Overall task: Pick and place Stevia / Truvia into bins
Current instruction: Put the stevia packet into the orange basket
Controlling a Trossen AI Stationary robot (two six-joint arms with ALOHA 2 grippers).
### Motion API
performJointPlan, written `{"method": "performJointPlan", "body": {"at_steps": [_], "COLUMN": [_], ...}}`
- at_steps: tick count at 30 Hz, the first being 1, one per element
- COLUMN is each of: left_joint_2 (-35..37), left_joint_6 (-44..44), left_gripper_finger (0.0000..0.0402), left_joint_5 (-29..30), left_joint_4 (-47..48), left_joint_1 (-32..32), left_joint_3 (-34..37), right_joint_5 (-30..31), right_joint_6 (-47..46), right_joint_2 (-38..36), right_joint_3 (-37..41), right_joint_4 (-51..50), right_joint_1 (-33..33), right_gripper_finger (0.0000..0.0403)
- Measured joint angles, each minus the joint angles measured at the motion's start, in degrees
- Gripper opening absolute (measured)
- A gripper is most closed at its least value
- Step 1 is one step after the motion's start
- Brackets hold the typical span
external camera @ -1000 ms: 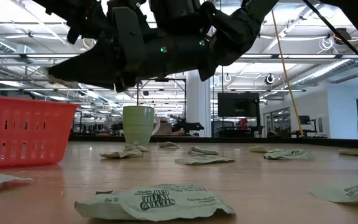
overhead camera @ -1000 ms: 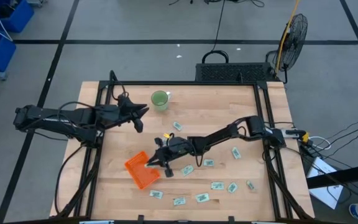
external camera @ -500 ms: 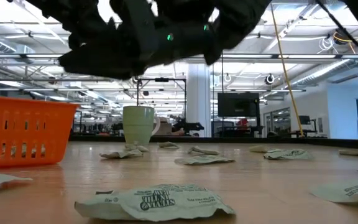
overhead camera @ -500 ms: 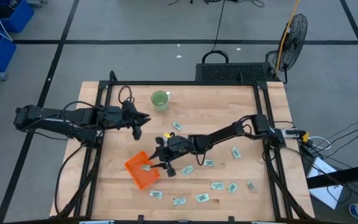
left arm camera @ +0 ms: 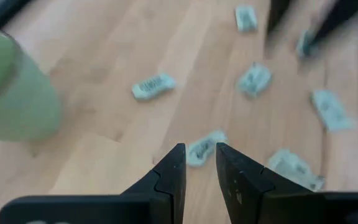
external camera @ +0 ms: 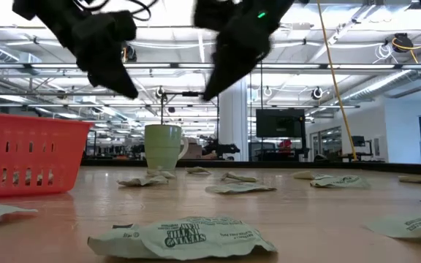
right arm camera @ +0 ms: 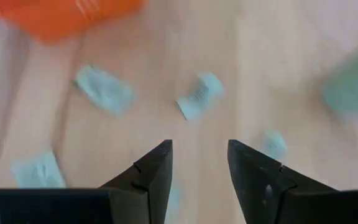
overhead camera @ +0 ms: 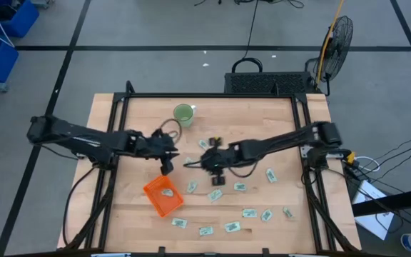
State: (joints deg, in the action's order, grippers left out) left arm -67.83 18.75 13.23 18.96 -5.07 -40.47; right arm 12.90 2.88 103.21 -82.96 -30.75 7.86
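The orange tray stands near the table's front left, with one pale green sachet lying flat inside it. Several more sachets lie flat across the wood to its right and front. My left gripper hangs just beyond the tray's far side, open by a narrow gap and empty. In its wrist view one sachet lies on the table beyond the fingertips. My right gripper hovers close to the right of the left one, partly open with nothing in it.
A round light-green cup stands at the table's far side, behind both grippers. In the low view both grippers hang well above the tabletop. A black metal frame runs along the table's edges.
My right gripper has let go of a sachet over the tray, where the sachet now lies. It has then risen and drawn back toward the table's right and far side. My left gripper has come down and moved toward the near edge, closer to the tray.
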Motion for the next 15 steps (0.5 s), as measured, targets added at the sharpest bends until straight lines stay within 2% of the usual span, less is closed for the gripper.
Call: {"method": "performJointPlan", "body": {"at_steps": [3, 8, 15], "left_joint_2": [-5.55, -15.22, -23.36], "left_joint_6": [-0.69, -5.03, -14.88], "left_gripper_finger": [0.0093, 0.0093, 0.0093], "left_joint_5": [-2.77, -7.92, -8.57], "left_joint_4": [-3.83, -15.75, -24.85], "left_joint_1": [-0.93, -2.45, -3.22], "left_joint_3": [0.0, 0.0, 0.01], "right_joint_5": [2.34, 2.08, 1.83], "right_joint_6": [-1.07, -2.96, -9.66], "right_joint_2": [-6.11, -19.07, -39.04], "right_joint_3": [1.69, 11.87, 35.7], "right_joint_4": [-6.22, -4.28, 12.28], "right_joint_1": [0.0, -0.16, -0.16], "right_gripper_finger": [0.0146, 0.0146, 0.0146]}}
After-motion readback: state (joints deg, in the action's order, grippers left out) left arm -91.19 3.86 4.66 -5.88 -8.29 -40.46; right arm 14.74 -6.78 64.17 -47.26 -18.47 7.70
